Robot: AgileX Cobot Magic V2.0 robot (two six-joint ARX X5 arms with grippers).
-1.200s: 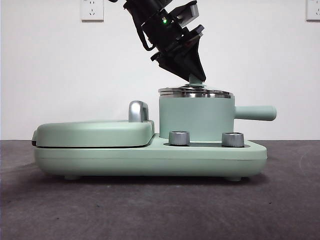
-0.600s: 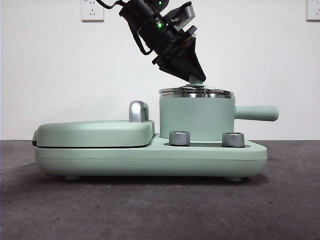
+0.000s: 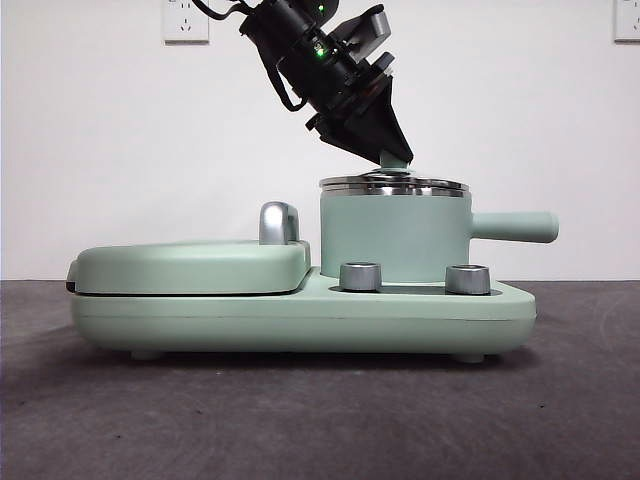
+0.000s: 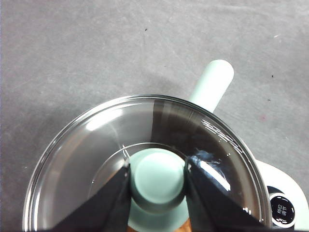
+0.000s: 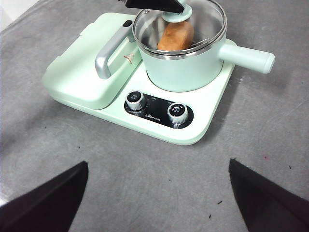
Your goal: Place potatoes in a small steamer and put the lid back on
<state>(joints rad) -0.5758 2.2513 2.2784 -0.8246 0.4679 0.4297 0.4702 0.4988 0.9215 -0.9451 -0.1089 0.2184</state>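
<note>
The small steamer (image 3: 393, 235) stands on the right half of the mint-green cooker base (image 3: 300, 318), its side handle (image 3: 515, 227) pointing right. The glass lid (image 3: 393, 184) lies flat on the steel rim. My left gripper (image 3: 393, 155) comes down from the upper left and is shut on the lid's green knob (image 4: 158, 180), one jaw on each side. Through the lid (image 5: 212, 19), one orange-brown potato (image 5: 176, 35) lies inside the steamer (image 5: 186, 70). My right gripper (image 5: 159, 203) is open and holds nothing, well back from the cooker above the grey table.
A closed griddle cover (image 3: 190, 265) with a chrome handle (image 3: 277, 222) fills the base's left half. Two dials (image 3: 359, 276) (image 3: 467, 279) sit in front of the pot. Grey tabletop (image 5: 270, 125) surrounds the cooker, with a white wall behind.
The left arm has tilted slightly while staying on the knob. The pot's handle has shifted a few pixels to the right.
</note>
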